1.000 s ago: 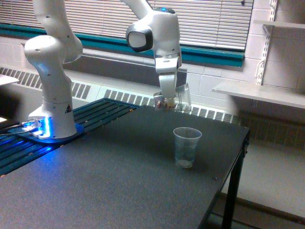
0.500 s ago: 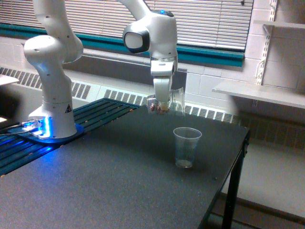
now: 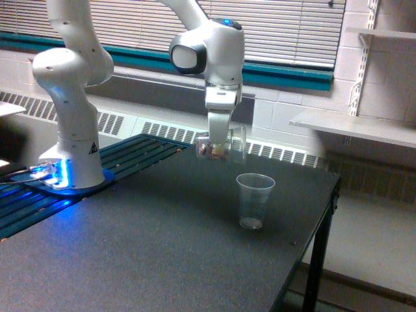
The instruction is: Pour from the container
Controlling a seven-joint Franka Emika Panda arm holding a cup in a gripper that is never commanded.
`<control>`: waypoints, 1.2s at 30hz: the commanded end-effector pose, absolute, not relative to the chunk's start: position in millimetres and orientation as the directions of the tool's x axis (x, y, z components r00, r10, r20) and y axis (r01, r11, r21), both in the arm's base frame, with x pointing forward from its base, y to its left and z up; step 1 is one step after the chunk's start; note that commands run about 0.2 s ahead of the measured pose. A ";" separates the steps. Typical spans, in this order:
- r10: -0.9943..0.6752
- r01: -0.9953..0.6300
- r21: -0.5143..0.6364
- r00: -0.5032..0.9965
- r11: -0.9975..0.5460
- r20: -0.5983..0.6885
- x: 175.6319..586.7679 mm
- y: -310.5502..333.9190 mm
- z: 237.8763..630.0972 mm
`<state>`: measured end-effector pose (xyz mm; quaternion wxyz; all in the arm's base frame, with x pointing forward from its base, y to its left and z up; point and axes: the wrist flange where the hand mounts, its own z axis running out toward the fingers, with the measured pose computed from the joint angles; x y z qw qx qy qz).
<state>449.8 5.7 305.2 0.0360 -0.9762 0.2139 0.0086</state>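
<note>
Currently the gripper (image 3: pixel 218 148) is closed around the container (image 3: pixel 221 148), holding it in the air above the desk (image 3: pixel 149 253), up and toward the exterior view's left of the ribbed cup (image 3: pixel 254 200). The container lies nearly on its side, its long axis roughly level, with reddish-brown bits gathered at the end toward the exterior view's left and its clear end toward the right. The ribbed cup stands upright, empty, fairly near the desk's right edge; wide bare surface lies to its left and front. Compared with half a second ago, the container sits a little higher and more level.
</note>
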 end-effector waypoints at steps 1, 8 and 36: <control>-0.406 -0.408 -0.042 0.912 -0.912 -0.055 454.7 5.8 305.2; -0.400 -0.402 -0.015 0.914 -0.915 -0.065 461.7 3.8 304.1; -0.385 -0.385 0.025 0.914 -0.923 -0.129 468.7 10.3 310.6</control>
